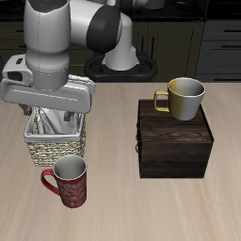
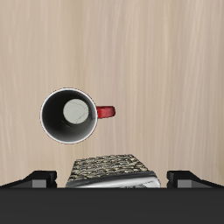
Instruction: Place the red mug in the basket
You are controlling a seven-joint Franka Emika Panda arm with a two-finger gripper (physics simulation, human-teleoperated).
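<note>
The red mug (image 1: pixel 68 182) stands upright on the table, just in front of the basket (image 1: pixel 56 143) and nearer the table's front edge, with its handle pointing away from the wooden box. In the wrist view the red mug (image 2: pixel 70 115) shows from above with its grey inside, and the basket's woven rim (image 2: pixel 109 166) lies beside it. My gripper (image 1: pixel 55 111) hangs over the basket, above and behind the mug. It is open and empty, and its fingertips (image 2: pixel 42 178) are spread wide in the wrist view.
A dark brown wooden box (image 1: pixel 175 143) stands beside the basket, with a grey mug with a yellow handle (image 1: pixel 184 97) on top of it. The robot's base and a dark counter are at the back.
</note>
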